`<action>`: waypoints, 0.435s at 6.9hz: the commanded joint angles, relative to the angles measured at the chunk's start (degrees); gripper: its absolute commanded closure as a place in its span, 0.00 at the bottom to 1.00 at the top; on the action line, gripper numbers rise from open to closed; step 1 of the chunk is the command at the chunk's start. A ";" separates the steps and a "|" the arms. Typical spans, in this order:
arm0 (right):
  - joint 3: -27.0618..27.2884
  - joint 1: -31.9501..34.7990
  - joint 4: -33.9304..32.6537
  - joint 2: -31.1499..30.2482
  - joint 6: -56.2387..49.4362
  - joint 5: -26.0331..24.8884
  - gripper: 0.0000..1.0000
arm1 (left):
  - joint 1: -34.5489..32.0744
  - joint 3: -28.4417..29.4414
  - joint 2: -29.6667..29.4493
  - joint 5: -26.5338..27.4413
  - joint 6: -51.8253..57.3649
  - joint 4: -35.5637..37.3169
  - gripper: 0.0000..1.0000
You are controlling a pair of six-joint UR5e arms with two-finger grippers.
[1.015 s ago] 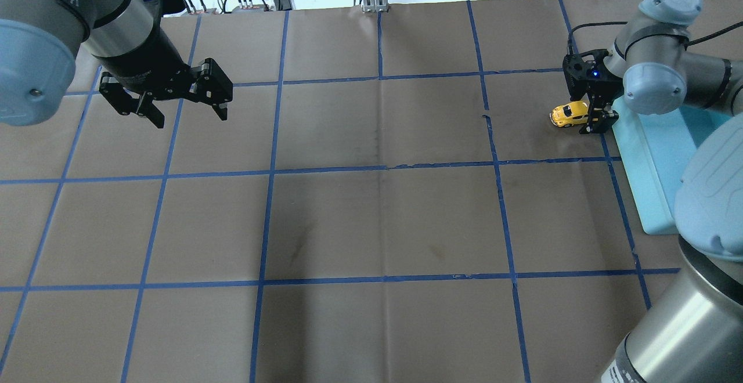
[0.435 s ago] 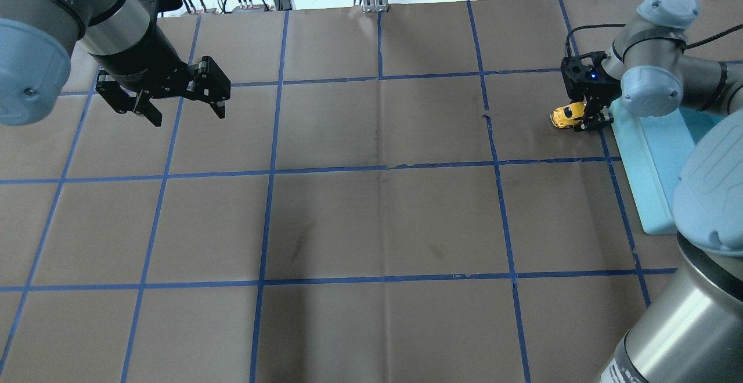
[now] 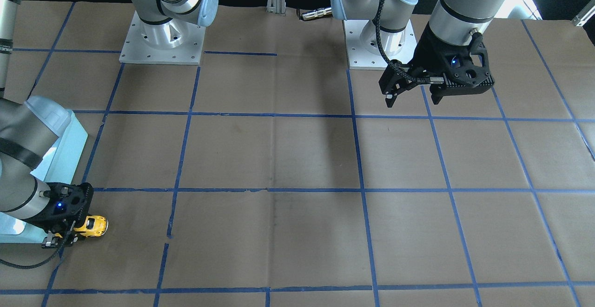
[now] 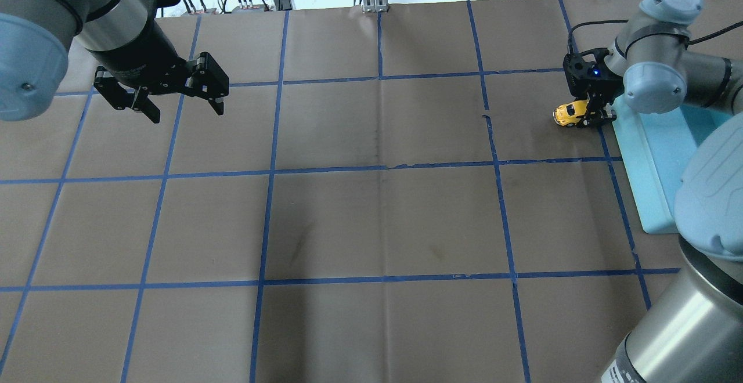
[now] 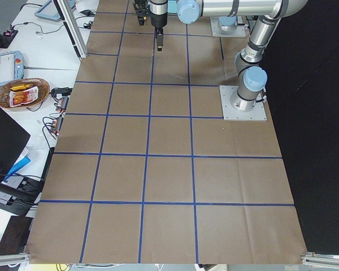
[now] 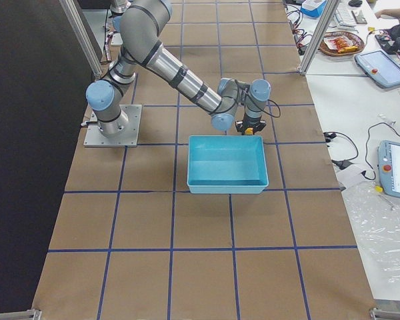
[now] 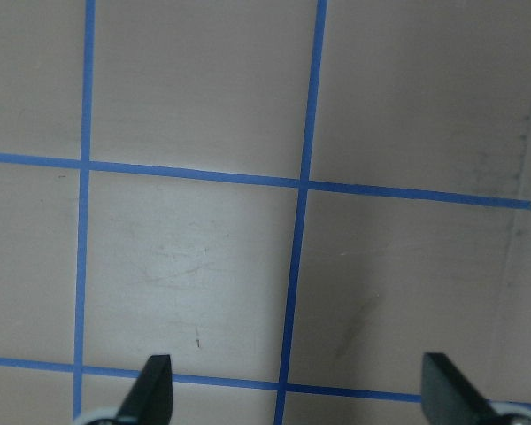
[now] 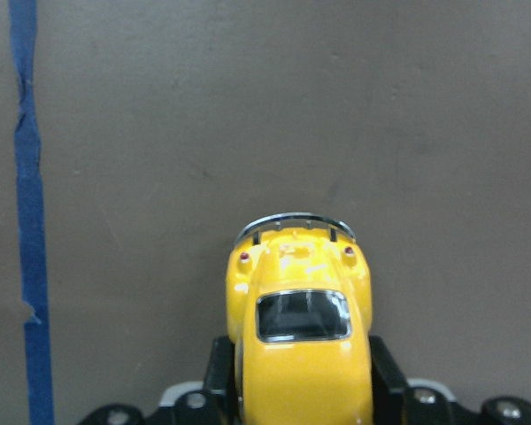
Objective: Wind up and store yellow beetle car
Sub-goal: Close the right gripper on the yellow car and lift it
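I am clamping my right gripper [image 4: 599, 117] on the flanks of the yellow beetle car [image 8: 301, 301], which is glossy and rounded, over matte brown paper [image 4: 377, 220] just beside the blue bin [image 6: 227, 183]. I cannot tell whether it is touching the paper. My left gripper [image 4: 187, 114] is hanging far off, jaws apart.

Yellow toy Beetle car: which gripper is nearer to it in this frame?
Right. The right gripper is shut on the small yellow toy Beetle car, beside the light blue plastic bin. The left gripper hangs open above the brown paper-covered table, far across from it.
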 commanded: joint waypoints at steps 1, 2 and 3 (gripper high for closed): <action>-0.93 0.20 3.37 -3.73 0.65 -1.13 0.99 | 0.04 0.07 -0.04 -0.03 0.00 0.00 0.00; -1.29 0.55 5.31 -5.76 2.04 -1.14 0.99 | 0.04 0.07 0.04 -0.03 0.00 0.00 0.00; -1.81 0.73 7.33 -7.43 3.28 -0.96 1.00 | 0.12 -0.02 0.05 -0.03 0.00 0.00 0.00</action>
